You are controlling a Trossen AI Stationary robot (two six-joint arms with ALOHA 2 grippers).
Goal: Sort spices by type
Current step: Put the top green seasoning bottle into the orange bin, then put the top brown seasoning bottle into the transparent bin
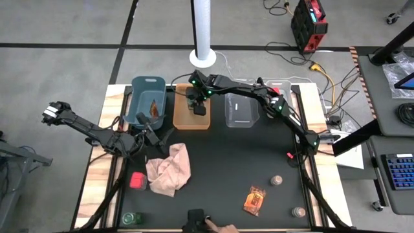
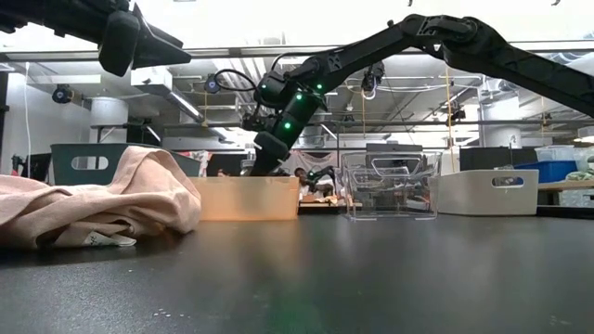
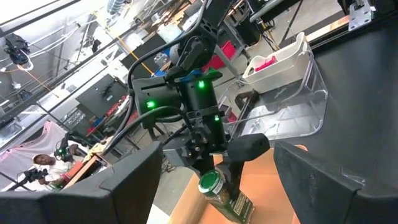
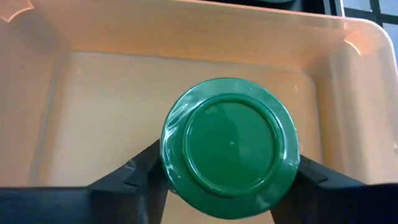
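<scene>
Two spices look sorted so far: an orange-brown foil packet [image 1: 154, 109] lies in the blue bin [image 1: 147, 85] at 11 o'clock, and something red [image 3: 263, 62] sits in the white bin [image 3: 287, 58]. The right gripper [image 1: 198, 105] hangs over the orange bin [image 1: 182, 120] at 12 o'clock, its fingers squeezing a green-capped jar [image 4: 231, 147]. Still out on the table [image 1: 246, 162] are a red box [image 1: 137, 180], another green jar [image 1: 131, 219], a second packet [image 1: 254, 200] and two tiny jars [image 1: 276, 180] down near 5 o'clock. The left gripper [image 1: 143, 139] waits at 9 o'clock, fingers wide apart. The right wrist view shows the orange bin bare inside. Only the high view shows the leftover spices.
</scene>
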